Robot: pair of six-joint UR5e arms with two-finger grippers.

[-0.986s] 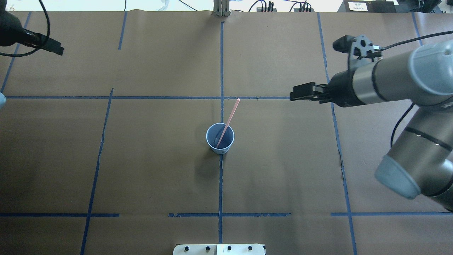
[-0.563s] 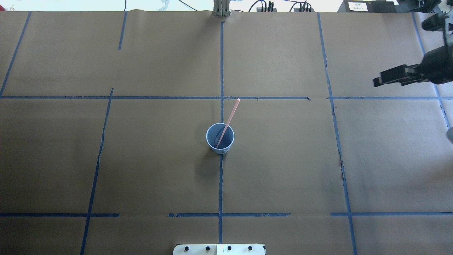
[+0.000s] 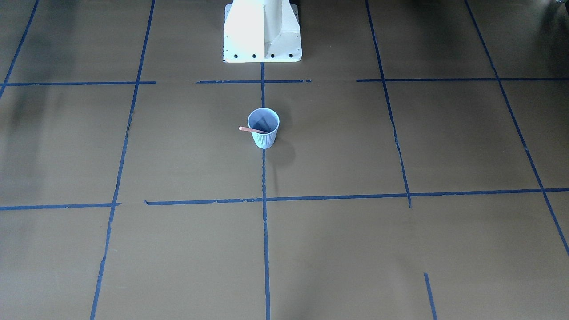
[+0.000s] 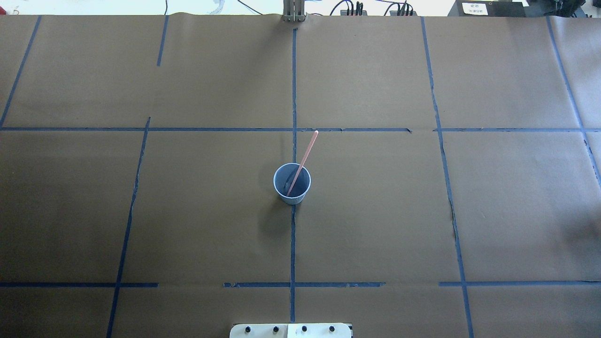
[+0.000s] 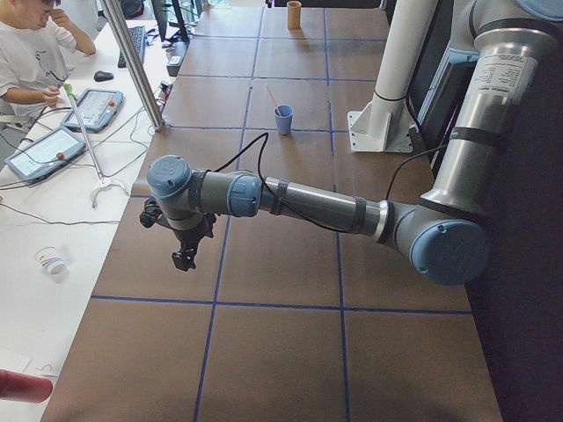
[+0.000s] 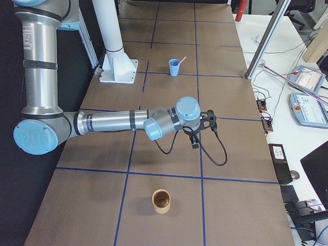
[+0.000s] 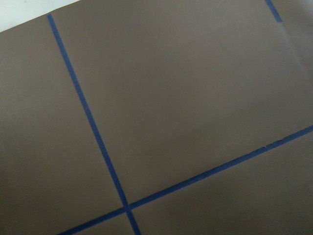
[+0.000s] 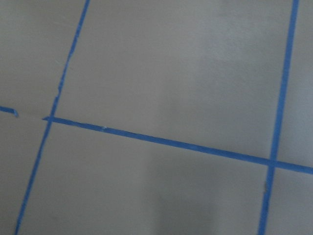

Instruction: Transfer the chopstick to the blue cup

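The blue cup (image 4: 294, 198) stands upright at the table's middle, on a blue tape line. The pinkish-red chopstick (image 4: 306, 152) stands in it, leaning on the rim with its upper end pointing away from the robot. Both also show in the front view, cup (image 3: 265, 140) and chopstick (image 3: 248, 129). The left gripper (image 5: 183, 257) shows only in the left side view, far from the cup near the table's left end. The right gripper (image 6: 195, 143) shows only in the right side view, near the table's right end. I cannot tell whether either is open or shut.
A brown cup (image 6: 162, 201) stands on the table's right end, beyond the right gripper. The white robot base (image 3: 262, 31) is at the table's near edge. An operator (image 5: 31, 53) sits at a side desk with tablets and cables.
The right arm has drawn back to the right and left the overhead view. The left gripper has also left it at the top left. Cup and chopstick have not moved.
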